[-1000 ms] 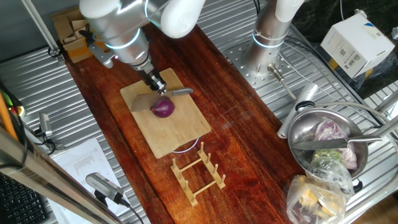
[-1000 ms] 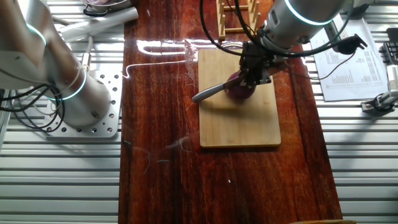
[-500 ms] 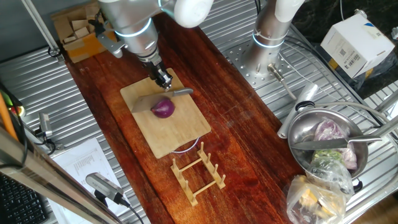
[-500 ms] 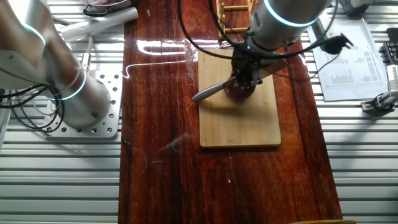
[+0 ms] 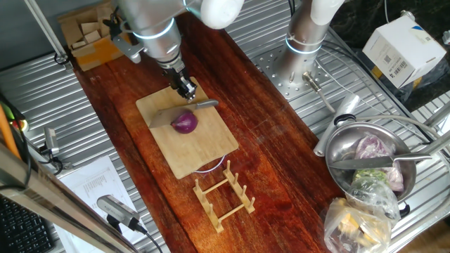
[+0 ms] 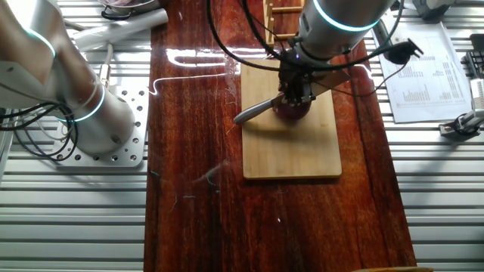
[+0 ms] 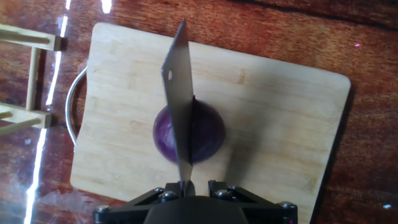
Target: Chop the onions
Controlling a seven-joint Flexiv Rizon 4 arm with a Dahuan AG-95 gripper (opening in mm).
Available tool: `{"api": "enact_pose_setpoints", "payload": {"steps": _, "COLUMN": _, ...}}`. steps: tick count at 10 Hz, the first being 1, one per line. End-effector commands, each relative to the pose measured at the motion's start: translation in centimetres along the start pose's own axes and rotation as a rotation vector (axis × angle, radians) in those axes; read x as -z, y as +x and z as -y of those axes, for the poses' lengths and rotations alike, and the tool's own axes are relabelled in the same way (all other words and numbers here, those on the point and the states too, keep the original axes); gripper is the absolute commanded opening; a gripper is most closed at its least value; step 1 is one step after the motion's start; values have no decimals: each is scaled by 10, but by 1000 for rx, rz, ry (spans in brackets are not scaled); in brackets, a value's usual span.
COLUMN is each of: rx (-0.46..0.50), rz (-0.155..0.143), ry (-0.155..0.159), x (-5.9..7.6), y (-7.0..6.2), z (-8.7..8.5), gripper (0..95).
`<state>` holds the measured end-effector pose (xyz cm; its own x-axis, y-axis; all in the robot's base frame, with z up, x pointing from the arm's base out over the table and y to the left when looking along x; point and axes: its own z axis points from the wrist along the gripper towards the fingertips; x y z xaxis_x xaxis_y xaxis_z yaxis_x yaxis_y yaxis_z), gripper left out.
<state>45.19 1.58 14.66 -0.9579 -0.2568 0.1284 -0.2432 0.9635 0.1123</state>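
Note:
One small red onion (image 5: 185, 124) lies in the middle of the bamboo board (image 5: 191, 156). It also shows in the other fixed view (image 6: 292, 113) and the hand view (image 7: 204, 134). My gripper (image 5: 185, 91) is off the steel knife (image 5: 163, 116) and stands just above the onion (image 6: 295, 95). In the hand view the blade (image 7: 179, 87) runs edge-on from between my fingers (image 7: 186, 184) across the middle of the onion and looks set into its top. The silver handle (image 6: 253, 112) sticks out to one side. The board (image 7: 280, 124) lies under it all.
A wooden dish rack (image 5: 223, 194) stands just past the board's near end, also in the hand view (image 7: 25, 81). A metal bowl (image 5: 336, 151) with vegetables and a bag sit at the right. A second arm's base (image 6: 83, 113) stands beside the dark wooden counter (image 6: 189, 151).
My arm and wrist have shifted a little over the board. The knife and the onion have stayed almost where they were.

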Motion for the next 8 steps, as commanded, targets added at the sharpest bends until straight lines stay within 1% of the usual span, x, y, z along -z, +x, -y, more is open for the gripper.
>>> {"api": "enact_pose_setpoints", "payload": {"steps": 1, "rx": -20, "rz": 31, "ry": 10, "x": 5, "y": 2, "z": -2, "gripper": 190}}
{"api": "enact_pose_setpoints", "payload": {"steps": 2, "rx": -25, "rz": 44, "ry": 16, "x": 6, "y": 3, "z": -3, "gripper": 190}}
{"api": "enact_pose_setpoints", "payload": {"steps": 3, "rx": -33, "rz": 71, "ry": 24, "x": 6, "y": 3, "z": -3, "gripper": 190}}
{"api": "enact_pose_setpoints", "payload": {"steps": 4, "rx": -37, "rz": 90, "ry": 28, "x": 7, "y": 2, "z": -3, "gripper": 190}}
{"api": "enact_pose_setpoints", "payload": {"steps": 5, "rx": -43, "rz": 97, "ry": 33, "x": 7, "y": 2, "z": -2, "gripper": 190}}
{"api": "enact_pose_setpoints", "payload": {"steps": 6, "rx": -53, "rz": 110, "ry": 48, "x": 8, "y": 2, "z": -2, "gripper": 190}}
{"api": "enact_pose_setpoints", "payload": {"steps": 8, "rx": -61, "rz": 118, "ry": 59, "x": 8, "y": 2, "z": -3, "gripper": 190}}
